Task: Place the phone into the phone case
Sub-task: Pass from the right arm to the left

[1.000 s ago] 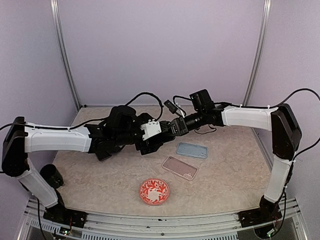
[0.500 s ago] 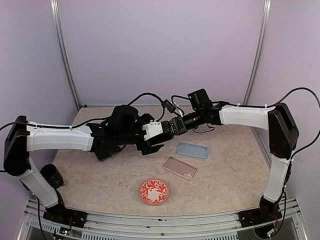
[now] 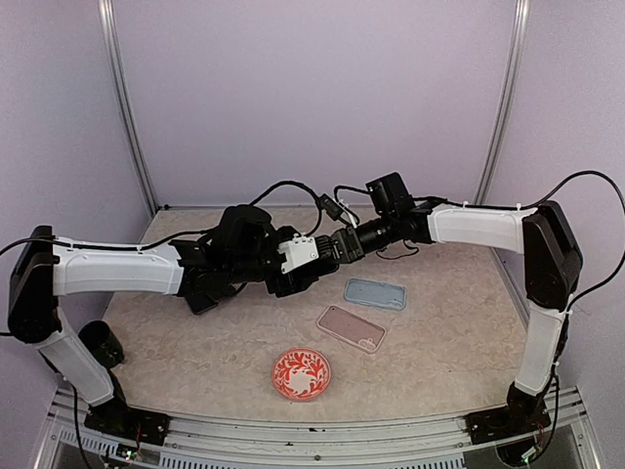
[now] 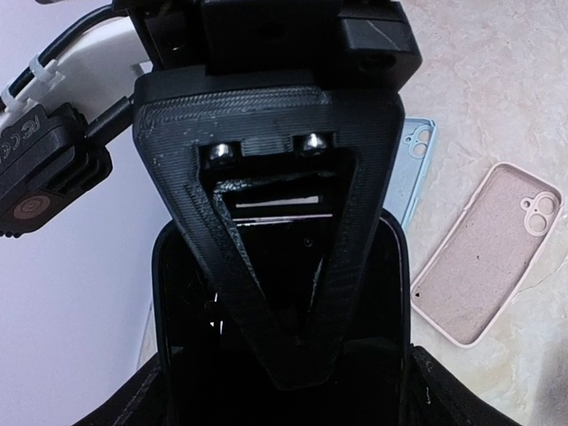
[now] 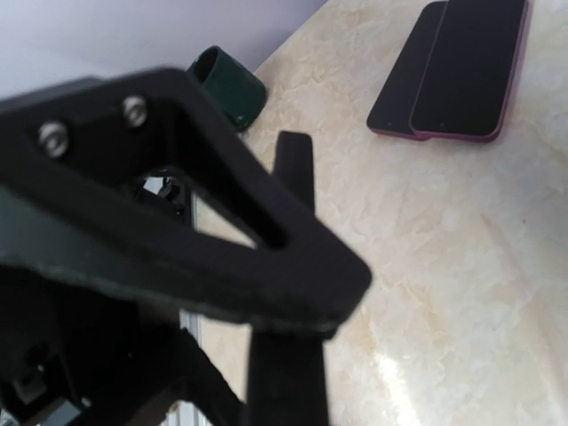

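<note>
Left gripper [image 3: 312, 275] has narrowed around the phone [image 4: 182, 355], which the right gripper [image 3: 335, 250] clamps in mid-air; whether the left one grips yet is unclear. Early release could drop the phone short of the pink case [image 3: 352, 327].

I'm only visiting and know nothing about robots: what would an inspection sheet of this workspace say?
Surface: beige marbled table.
Job's things: black phone held in the air between both claws; blue case and pink case lie flat on the table.
Clutter: red patterned plate, dark green cup, two spare phones.
Claws: right claw shut on the phone; left claw flanks it, grip unclear.
Cables: black cables loop above both wrists.
Surroundings: lilac walls, metal posts.
</note>
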